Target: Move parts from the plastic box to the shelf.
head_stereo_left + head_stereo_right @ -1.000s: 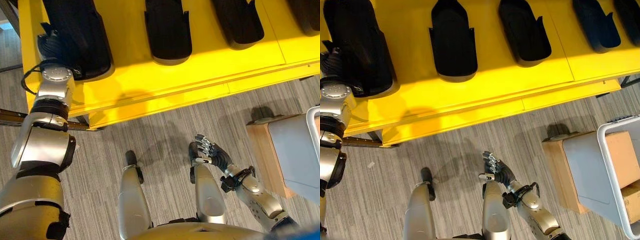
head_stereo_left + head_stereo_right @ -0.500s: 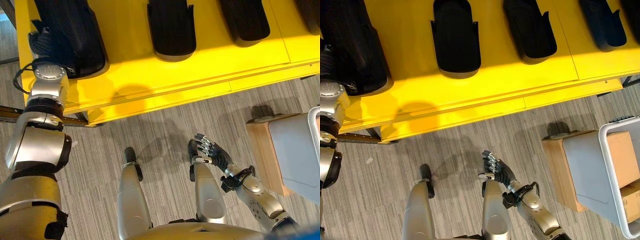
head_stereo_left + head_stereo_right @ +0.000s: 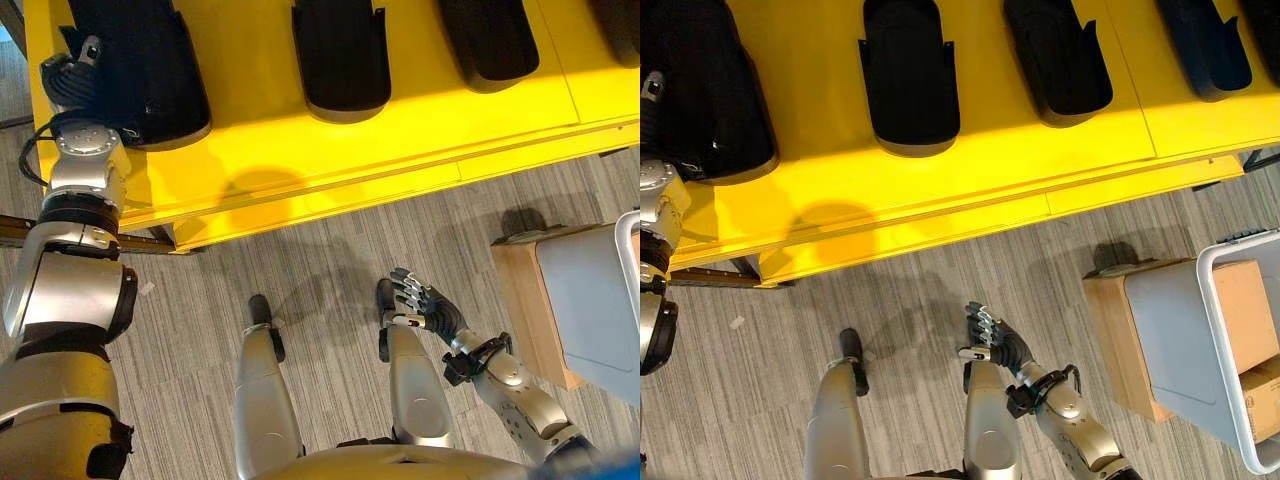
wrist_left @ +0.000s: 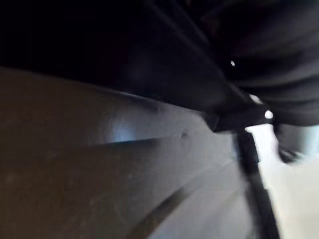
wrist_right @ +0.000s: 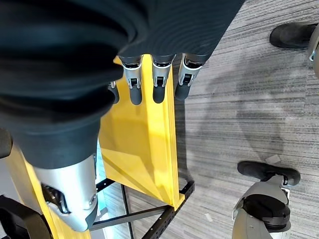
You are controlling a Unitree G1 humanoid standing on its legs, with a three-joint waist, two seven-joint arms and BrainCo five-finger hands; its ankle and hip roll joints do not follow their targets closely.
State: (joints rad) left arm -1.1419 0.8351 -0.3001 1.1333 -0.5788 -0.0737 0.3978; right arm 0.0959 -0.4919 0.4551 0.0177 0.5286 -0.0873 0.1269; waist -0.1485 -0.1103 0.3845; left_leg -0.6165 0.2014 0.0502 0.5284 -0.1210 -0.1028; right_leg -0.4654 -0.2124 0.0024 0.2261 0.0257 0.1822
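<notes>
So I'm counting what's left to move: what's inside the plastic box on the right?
Inside the plastic box, two brown cardboard cartons show, one nearer than the other. The rest of its inside runs past the picture's edge. No black parts are visible in the part shown.

1. We see yellow shelf (image 3: pixel 940 190) top crowded with black parts (image 3: pixel 908 75); bare yellow strips run between them.
2. Near-right, the plastic box (image 3: pixel 1220 350) on its wooden stand (image 3: pixel 1110 330) blocks passage.
3. Carpet (image 3: pixel 320 260) between lies open.
</notes>
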